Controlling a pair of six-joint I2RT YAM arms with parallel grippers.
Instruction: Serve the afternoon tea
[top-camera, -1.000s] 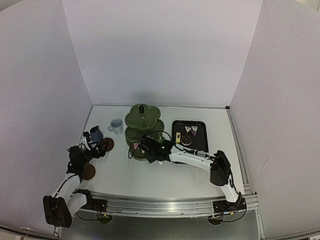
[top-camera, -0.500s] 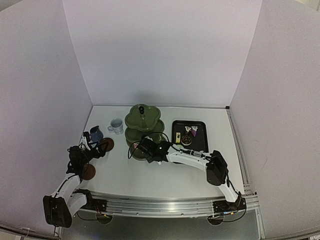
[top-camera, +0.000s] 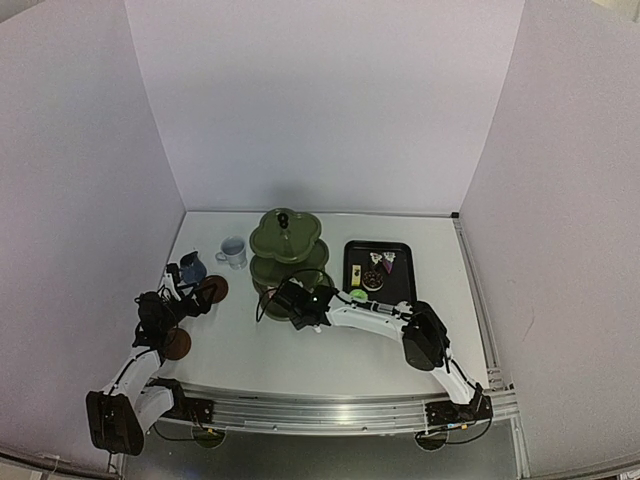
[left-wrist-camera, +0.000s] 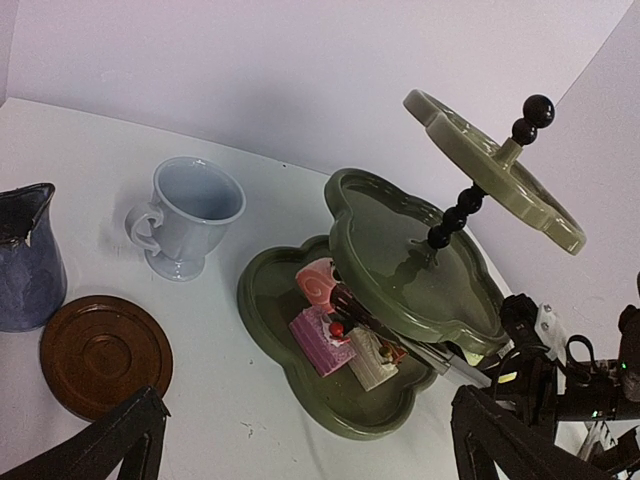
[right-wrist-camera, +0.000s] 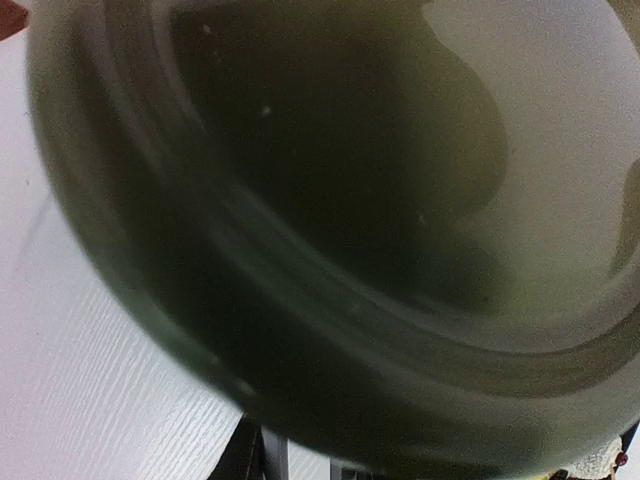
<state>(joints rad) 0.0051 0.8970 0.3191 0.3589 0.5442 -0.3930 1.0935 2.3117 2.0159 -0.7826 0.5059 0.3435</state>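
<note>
Right end effector (top-camera: 285, 298) clamps metal tongs (left-wrist-camera: 450, 362) reaching into the green stand (left-wrist-camera: 400, 250); left end effector (left-wrist-camera: 305, 445) gapes wide.

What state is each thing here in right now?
Stand: upright, three cakes on its bottom tier.
Pale mug: upright, empty.
Dark blue mug: upright, beside a saucer.
Saucers: both bare.
Tray: holds some cakes.
Left gripper: open, holding nothing.
Right gripper: shut on metal tongs.

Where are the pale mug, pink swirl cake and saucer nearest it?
pale mug (left-wrist-camera: 188, 240), left wrist view, outer wall.
pink swirl cake (left-wrist-camera: 318, 283), left wrist view, swirled face.
saucer (left-wrist-camera: 105, 355), left wrist view, centre.
</note>
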